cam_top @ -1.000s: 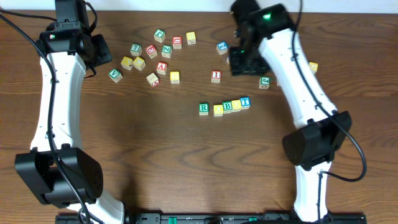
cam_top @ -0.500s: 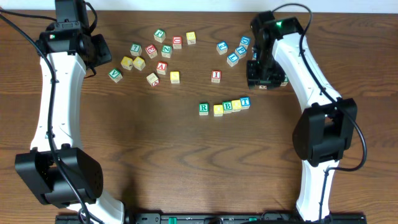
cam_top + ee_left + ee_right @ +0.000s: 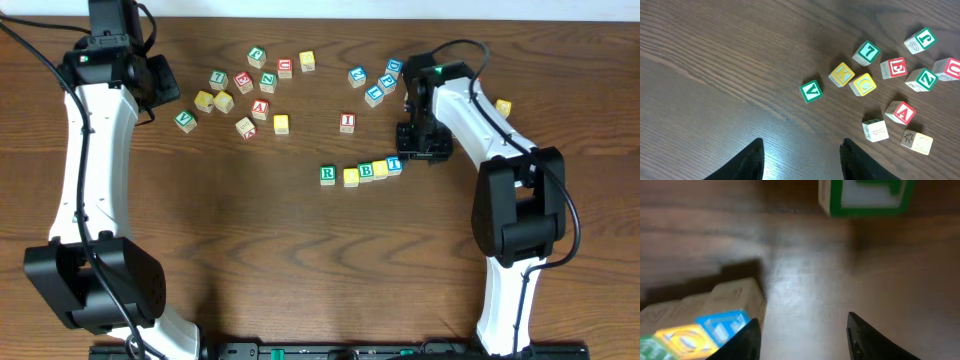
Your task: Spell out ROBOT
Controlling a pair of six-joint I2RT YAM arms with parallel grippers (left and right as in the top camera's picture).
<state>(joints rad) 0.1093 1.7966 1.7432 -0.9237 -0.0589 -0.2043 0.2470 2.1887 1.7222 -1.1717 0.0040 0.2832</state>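
Entry, right pincer (image 3: 804, 320): released, empty, probably to push T (image 3: 722, 324), standing just beside one finger. T ends the row (image 3: 366, 171), which looks complete. A green cube (image 3: 865, 195) lies ahead, spare.
Entry, left pincer (image 3: 801, 145): released, empty, idle, with loose cubes (image 3: 841, 75) ahead.

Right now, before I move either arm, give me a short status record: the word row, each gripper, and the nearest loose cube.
word row: R cube, yellow cube, B cube, second yellow cube, T cube, in a slightly curved line
right gripper: open, empty, low beside the T cube
left gripper: open, empty, far from the row, near the V cube
nearest loose cube: green cube just ahead of the right gripper
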